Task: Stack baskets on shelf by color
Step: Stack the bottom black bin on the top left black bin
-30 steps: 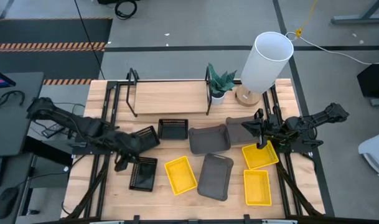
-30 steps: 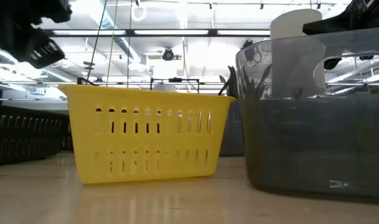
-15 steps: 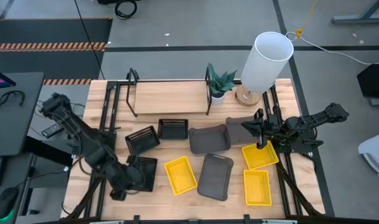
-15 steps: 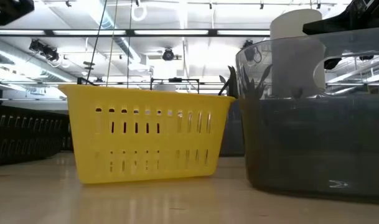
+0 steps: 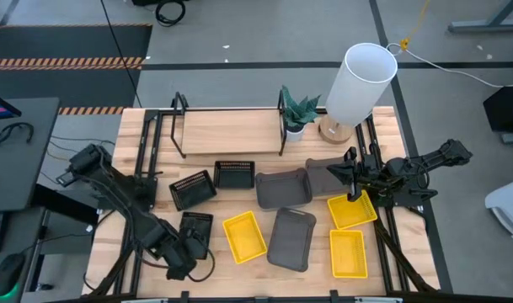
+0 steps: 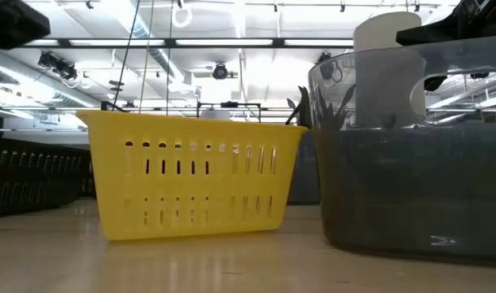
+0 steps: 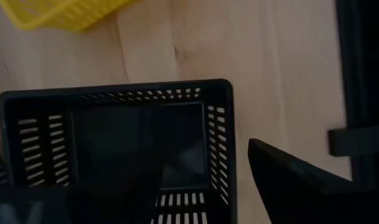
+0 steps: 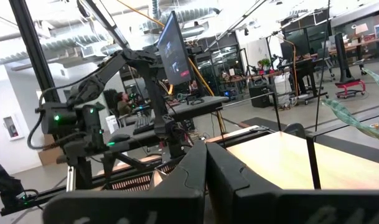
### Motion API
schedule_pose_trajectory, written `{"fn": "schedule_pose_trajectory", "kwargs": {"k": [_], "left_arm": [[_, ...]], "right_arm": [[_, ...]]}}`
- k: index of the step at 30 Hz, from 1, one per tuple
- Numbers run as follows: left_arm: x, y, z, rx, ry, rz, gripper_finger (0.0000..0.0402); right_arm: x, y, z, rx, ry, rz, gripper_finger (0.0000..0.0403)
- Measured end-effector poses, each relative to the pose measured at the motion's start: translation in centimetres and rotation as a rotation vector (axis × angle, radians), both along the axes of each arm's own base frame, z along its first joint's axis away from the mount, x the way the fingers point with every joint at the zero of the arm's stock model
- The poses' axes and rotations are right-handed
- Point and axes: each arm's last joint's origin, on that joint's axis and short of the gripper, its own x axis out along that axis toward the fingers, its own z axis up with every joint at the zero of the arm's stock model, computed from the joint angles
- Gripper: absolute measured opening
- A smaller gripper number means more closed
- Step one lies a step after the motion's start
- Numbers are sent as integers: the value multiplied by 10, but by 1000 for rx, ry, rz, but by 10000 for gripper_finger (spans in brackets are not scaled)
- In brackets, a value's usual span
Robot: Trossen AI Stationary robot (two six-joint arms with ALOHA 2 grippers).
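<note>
Baskets all sitting on the bench [image 5: 138, 252], none on the shelf [image 5: 231, 132] yet. Shelf at the far side, plank bare, plant [image 5: 296, 114] and white lamp [image 5: 357, 84] just beside its right end.

Two black baskets [image 5: 214, 178] lying side by side just in front of the shelf; third black basket [image 5: 194, 235] nearer the front left. Grey baskets [image 5: 283, 188] mid-bench, one more grey basket [image 5: 291, 238] nearer the front. Yellow basket [image 5: 244, 236] beside it, two further yellow baskets [image 5: 350, 231] on the right.

Left gripper [image 5: 179, 259] hovering over the near end of the front-left black basket, jaws part open, nothing pinched. Left wrist view looking straight down into that black basket [image 7: 124, 143], one dark finger [image 7: 295, 186] showing just outside its wall, other finger apparently over the inside.

Right gripper [image 5: 355, 183] resting by the yellow basket at right, jaws pressed together, holding nothing, waiting.

Step in hand, judging: lining up to grab the front-left black basket by its rim. Next move calling for: lowering so one finger drops inside the wall and one outside, closing on the rim, lifting clear, carrying to the shelf plank. Watching for the thin perforated wall slipping or tilting in the pinch.
</note>
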Motion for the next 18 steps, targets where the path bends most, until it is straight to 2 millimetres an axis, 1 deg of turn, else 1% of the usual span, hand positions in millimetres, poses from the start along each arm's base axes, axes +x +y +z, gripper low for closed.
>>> {"fn": "schedule_pose_trajectory", "kwargs": {"k": [3,7,12,18], "left_arm": [[3,-3,-10,17,31,-3,237],[4,-7,-18,-8,91,-16,222],[10,-11,-13,-36,84,-14,209],[13,-10,-11,-37,78,-22,207]], "right_arm": [[0,0,0,0,0,0,12],[0,0,0,0,0,0,12],[0,0,0,0,0,0,12],[0,0,0,0,0,0,12]]}}
